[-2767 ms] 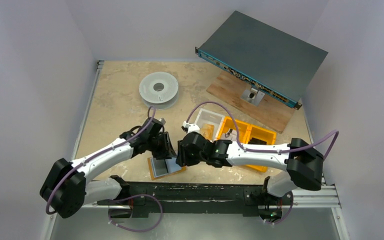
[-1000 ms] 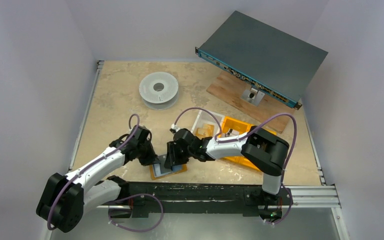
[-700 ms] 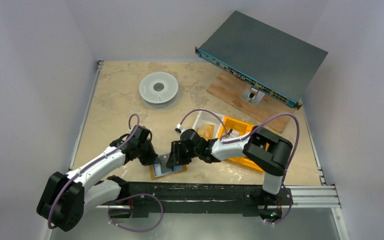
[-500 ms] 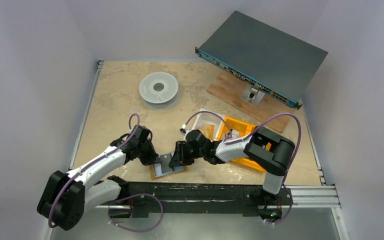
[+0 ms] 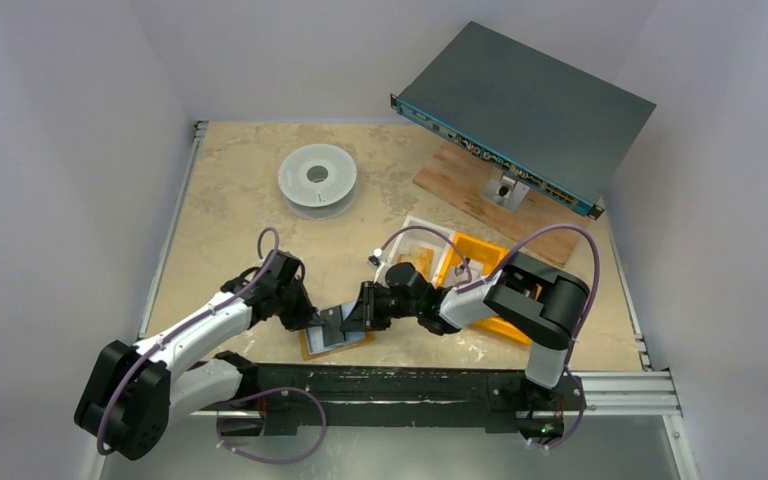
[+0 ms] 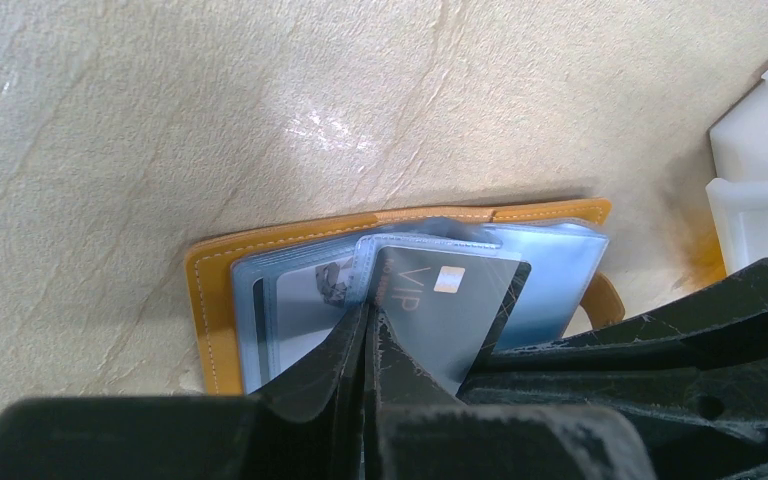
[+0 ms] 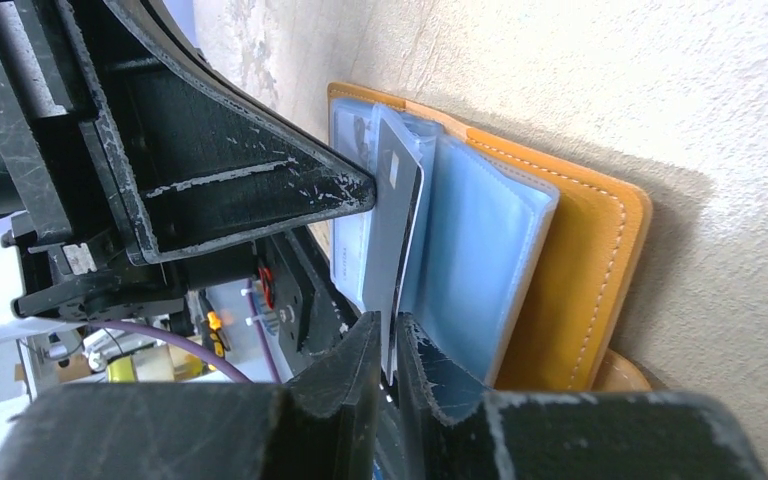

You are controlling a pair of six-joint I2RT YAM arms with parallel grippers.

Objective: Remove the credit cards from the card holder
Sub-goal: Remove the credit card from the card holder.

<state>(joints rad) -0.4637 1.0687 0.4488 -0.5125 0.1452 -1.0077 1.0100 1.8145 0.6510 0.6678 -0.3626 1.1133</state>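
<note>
The card holder lies open near the table's front edge; the left gripper — jaws closed — touches its sleeves; the right gripper pinches the grey card.

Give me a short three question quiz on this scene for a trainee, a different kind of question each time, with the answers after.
1. True or false: the card holder lies closed on the table.
2. What is the right gripper shut on? A a coin; B the dark card; C nothing.
3. Fill in: the letters printed on the dark card are ___.
Key: 1 false, it lies open, with its clear sleeves showing. 2 B. 3 VIP.
</note>
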